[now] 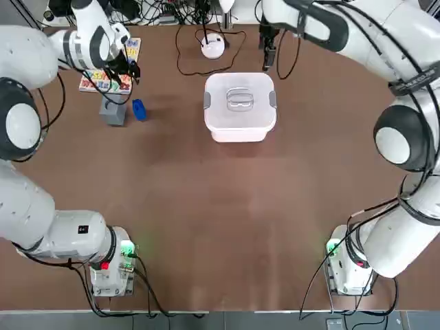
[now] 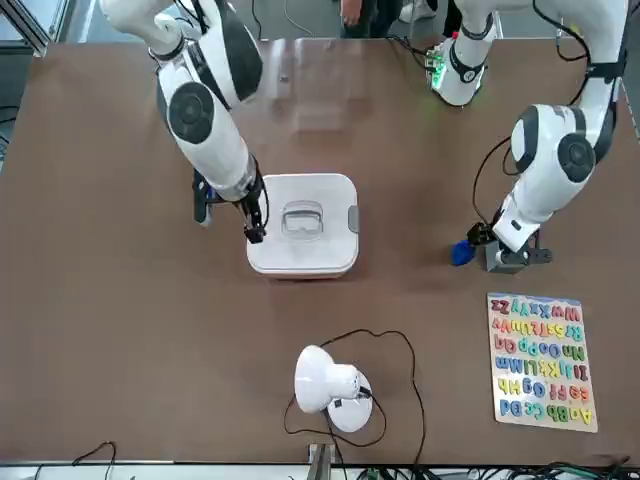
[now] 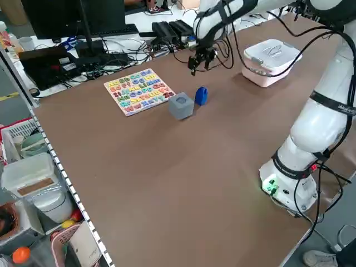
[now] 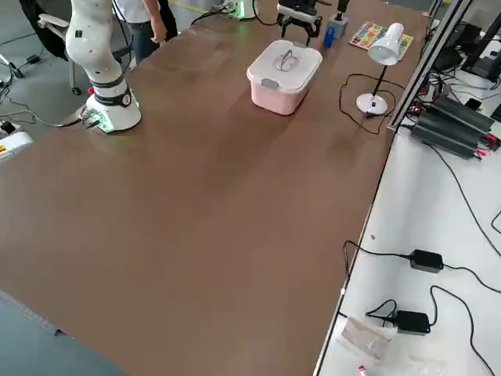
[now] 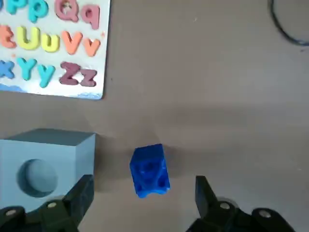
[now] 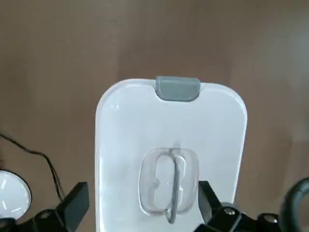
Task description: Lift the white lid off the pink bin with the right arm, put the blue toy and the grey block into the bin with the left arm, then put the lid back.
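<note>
Flanking blue toy point(image 5: 149, 170): open, empty left fingers point(image 5: 82, 195); grey block point(image 5: 46, 162) close beside.

Both the left arm point(image 1: 27, 213) and the right arm point(image 1: 412, 144) are glossy white, rounded jointed limbs with black joint rings, thin black cables trailing along them, dark two-finger grippers at the tips, and green lights glowing on their white bases.

you get even, bright overhead light on the brown table point(image 1: 206, 206), with only soft, short shadows under the pink bin point(image 1: 239, 132). a pale sheen lies on the tabletop in the front view. both wrist views look slightly soft.
</note>
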`<state>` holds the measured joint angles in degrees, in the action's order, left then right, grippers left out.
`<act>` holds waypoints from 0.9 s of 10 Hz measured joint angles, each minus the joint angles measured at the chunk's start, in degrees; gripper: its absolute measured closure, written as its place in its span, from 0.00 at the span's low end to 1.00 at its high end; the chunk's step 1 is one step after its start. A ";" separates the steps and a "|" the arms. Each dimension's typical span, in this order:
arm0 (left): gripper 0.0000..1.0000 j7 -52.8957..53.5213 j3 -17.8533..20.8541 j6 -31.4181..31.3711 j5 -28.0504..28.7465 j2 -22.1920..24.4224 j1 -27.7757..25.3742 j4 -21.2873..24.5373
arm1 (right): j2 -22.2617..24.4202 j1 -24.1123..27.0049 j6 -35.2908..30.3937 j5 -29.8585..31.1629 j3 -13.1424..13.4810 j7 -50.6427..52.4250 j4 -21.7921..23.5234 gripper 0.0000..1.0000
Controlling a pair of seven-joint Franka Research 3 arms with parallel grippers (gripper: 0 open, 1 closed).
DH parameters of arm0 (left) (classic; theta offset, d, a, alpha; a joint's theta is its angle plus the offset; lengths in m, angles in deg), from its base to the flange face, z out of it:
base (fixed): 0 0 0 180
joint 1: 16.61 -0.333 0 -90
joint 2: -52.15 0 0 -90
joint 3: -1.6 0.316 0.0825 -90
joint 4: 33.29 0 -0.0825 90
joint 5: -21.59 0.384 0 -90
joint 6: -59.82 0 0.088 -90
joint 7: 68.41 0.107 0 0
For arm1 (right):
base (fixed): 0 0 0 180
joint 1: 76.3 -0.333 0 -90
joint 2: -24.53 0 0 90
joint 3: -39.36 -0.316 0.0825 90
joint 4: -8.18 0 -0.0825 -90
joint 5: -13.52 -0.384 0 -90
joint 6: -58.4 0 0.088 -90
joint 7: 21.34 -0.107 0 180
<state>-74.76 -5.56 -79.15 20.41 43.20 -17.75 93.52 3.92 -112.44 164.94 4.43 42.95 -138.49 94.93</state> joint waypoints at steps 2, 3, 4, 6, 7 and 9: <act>0.07 -2.04 -0.12 -1.42 0.00 -1.70 0.52 0.61 | -2.10 -1.85 1.86 0.01 0.02 -3.11 0.04 0.00; 0.07 -3.05 -0.15 -2.36 0.00 -2.30 1.13 1.31 | -3.27 -2.78 3.25 0.08 0.04 -4.30 0.07 0.00; 0.07 -3.97 -0.19 -3.22 0.00 -3.16 1.57 1.96 | -4.57 -3.60 4.13 0.10 0.04 -4.97 0.10 0.00; 0.09 -4.91 -0.20 -3.83 0.00 -5.23 1.77 2.34 | -6.83 -5.11 6.01 0.13 0.07 -5.73 0.17 0.00; 0.09 -4.92 -0.19 -3.90 0.13 -5.71 1.74 2.33 | -7.61 -5.92 7.36 0.25 0.09 -6.45 0.45 0.00; 0.09 -5.06 -0.14 -3.90 0.28 -6.06 1.72 2.33 | -8.49 -7.27 8.81 0.35 0.13 -7.20 1.41 0.00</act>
<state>-79.81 -5.71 -83.06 20.68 37.14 -16.03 95.85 -4.57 -119.70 173.75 4.78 43.08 -145.69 96.34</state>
